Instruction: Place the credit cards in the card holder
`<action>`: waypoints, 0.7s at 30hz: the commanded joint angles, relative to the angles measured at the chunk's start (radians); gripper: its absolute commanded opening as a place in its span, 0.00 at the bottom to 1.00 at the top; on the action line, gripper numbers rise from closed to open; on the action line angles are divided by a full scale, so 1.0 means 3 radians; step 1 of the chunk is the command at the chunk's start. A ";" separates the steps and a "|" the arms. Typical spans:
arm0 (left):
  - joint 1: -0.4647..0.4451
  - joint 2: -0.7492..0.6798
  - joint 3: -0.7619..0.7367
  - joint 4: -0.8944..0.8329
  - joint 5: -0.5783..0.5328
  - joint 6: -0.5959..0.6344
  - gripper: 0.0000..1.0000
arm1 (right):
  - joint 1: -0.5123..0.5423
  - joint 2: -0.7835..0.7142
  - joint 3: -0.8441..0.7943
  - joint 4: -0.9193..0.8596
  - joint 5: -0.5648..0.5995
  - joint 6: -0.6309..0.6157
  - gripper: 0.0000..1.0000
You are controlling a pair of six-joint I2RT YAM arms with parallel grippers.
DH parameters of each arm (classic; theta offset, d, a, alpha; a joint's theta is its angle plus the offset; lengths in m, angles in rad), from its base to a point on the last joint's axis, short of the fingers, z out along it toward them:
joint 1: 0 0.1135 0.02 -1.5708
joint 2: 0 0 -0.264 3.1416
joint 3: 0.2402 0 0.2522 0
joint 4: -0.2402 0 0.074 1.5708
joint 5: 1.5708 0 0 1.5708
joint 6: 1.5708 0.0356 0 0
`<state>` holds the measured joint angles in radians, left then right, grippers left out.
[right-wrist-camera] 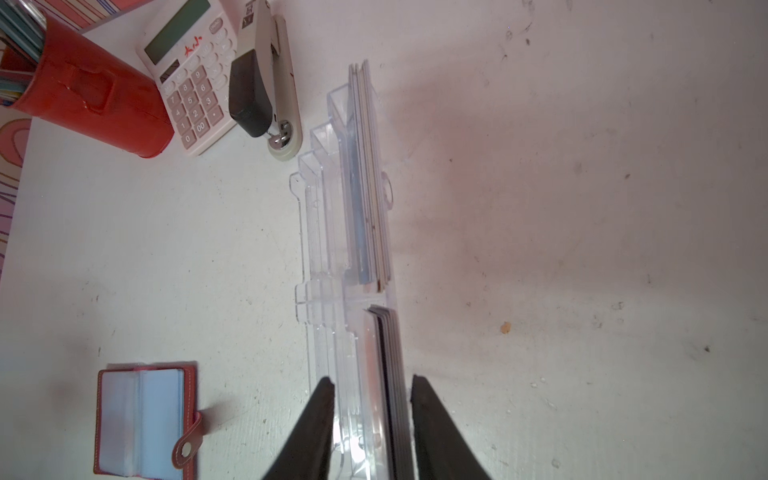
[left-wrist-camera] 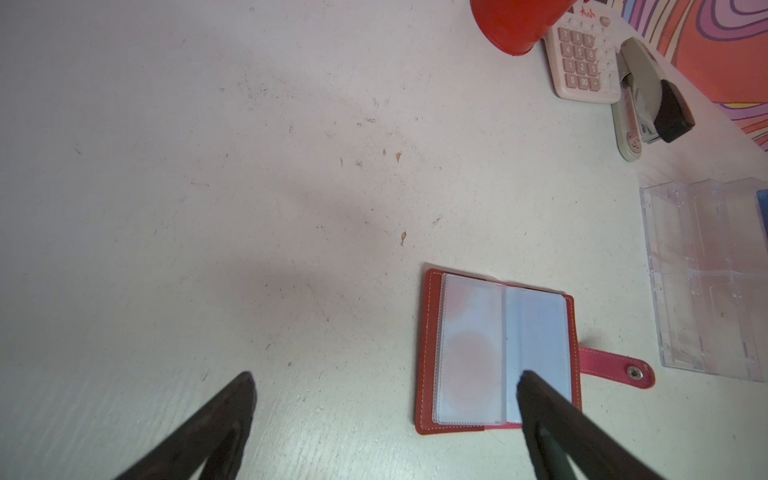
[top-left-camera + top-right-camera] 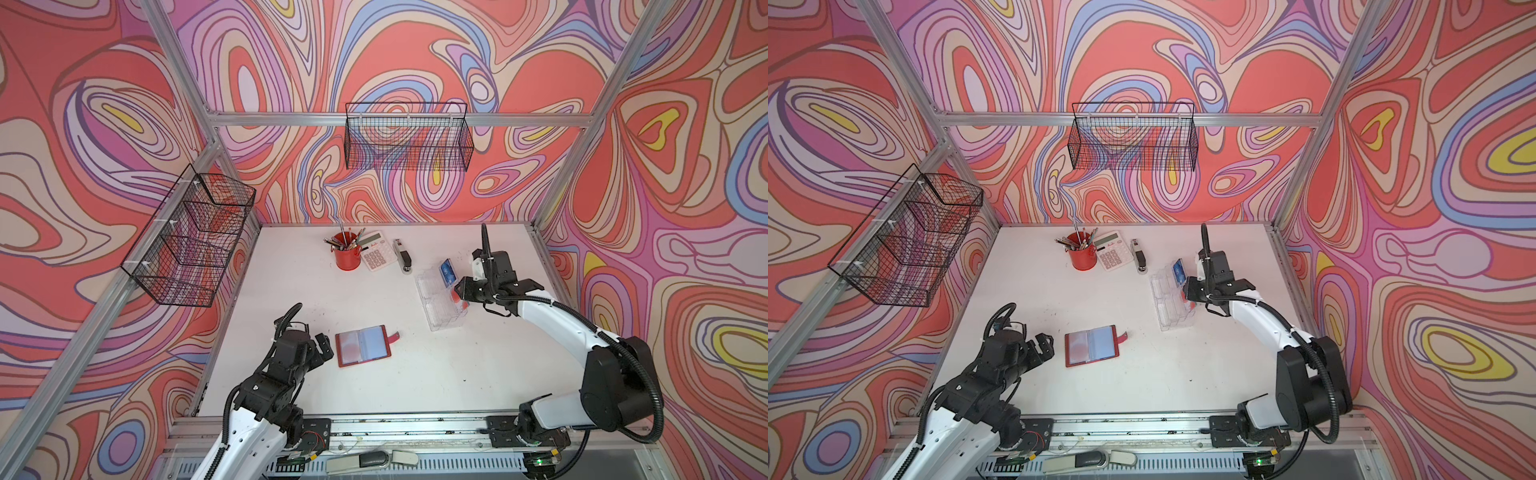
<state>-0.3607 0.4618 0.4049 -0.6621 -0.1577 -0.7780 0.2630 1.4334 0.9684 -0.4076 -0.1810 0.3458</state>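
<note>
Our right gripper (image 1: 371, 380), half-spread astride the credit cards (image 1: 390, 365) in the clear tray (image 1: 320, 232) at lower centre, must pinch one next; our left gripper (image 2: 385, 376) hovers wide-spread beside the open card holder (image 1: 141, 419), lower left.

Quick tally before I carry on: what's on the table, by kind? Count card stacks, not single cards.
Card holder: 1
Card stacks: 2
Clear tray: 1
Pencil cup: 1
Calculator: 1
Stapler: 1
Total: 7
</note>
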 commanded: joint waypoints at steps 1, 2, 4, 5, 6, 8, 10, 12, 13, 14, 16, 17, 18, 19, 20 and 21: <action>-0.0005 0.0018 -0.0028 -0.0025 -0.0021 0.0014 1.00 | -0.0003 0.0015 -0.0030 0.0024 -0.0087 -0.0042 0.31; -0.0007 0.0015 -0.0026 -0.0023 -0.0031 0.0014 1.00 | -0.0003 0.0024 -0.0033 0.0024 -0.0112 -0.0046 0.31; -0.0007 0.0016 -0.0027 -0.0028 -0.0033 0.0016 1.00 | -0.0005 0.0034 -0.0030 0.0022 -0.0137 -0.0053 0.30; -0.0009 0.0018 -0.0027 -0.0027 -0.0032 0.0015 1.00 | -0.0006 0.0036 -0.0038 0.0029 -0.0148 -0.0049 0.30; -0.0005 0.0023 -0.0027 -0.0027 -0.0026 0.0013 1.00 | -0.0002 0.0035 -0.0037 0.0036 -0.0164 -0.0051 0.30; -0.0009 0.0016 -0.0027 -0.0028 -0.0027 0.0011 1.00 | -0.0002 0.0052 -0.0040 0.0053 -0.0212 -0.0049 0.30; -0.0007 0.0015 -0.0028 -0.0024 -0.0036 0.0016 1.00 | -0.0002 0.0084 -0.0032 0.0050 -0.0247 -0.0053 0.30; -0.0005 0.0019 -0.0029 -0.0028 -0.0043 0.0011 1.00 | -0.0002 0.0126 -0.0020 0.0036 -0.0246 -0.0055 0.29; -0.0005 0.0020 -0.0028 -0.0026 -0.0038 0.0011 1.00 | -0.0002 0.0144 -0.0022 0.0034 -0.0245 -0.0055 0.30; -0.0006 0.0020 -0.0030 -0.0028 -0.0039 0.0011 1.00 | -0.0003 0.0167 -0.0022 0.0032 -0.0253 -0.0057 0.30; -0.0005 0.0023 -0.0030 -0.0030 -0.0032 0.0011 1.00 | -0.0003 0.0226 0.0003 0.0014 -0.0261 -0.0053 0.30; -0.0005 0.0023 -0.0028 -0.0027 -0.0037 0.0011 1.00 | -0.0003 0.0247 0.0013 0.0004 -0.0267 -0.0057 0.30; -0.0008 0.0022 -0.0028 -0.0027 -0.0044 0.0011 1.00 | -0.0002 0.0258 0.0014 -0.0001 -0.0270 -0.0057 0.30; -0.0006 0.0022 -0.0030 -0.0024 -0.0051 0.0011 1.00 | -0.0005 0.0262 0.0014 -0.0001 -0.0270 -0.0062 0.30; -0.0008 0.0024 -0.0027 -0.0028 -0.0047 0.0011 1.00 | -0.0002 0.0257 0.0014 0.0001 -0.0271 -0.0059 0.31; -0.0007 0.0020 -0.0026 -0.0030 -0.0049 0.0011 1.00 | -0.0003 0.0246 0.0009 0.0008 -0.0271 -0.0061 0.31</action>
<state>-0.3607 0.4633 0.4049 -0.6617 -0.1581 -0.7780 0.2630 1.5040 0.9684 -0.4030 -0.2588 0.3408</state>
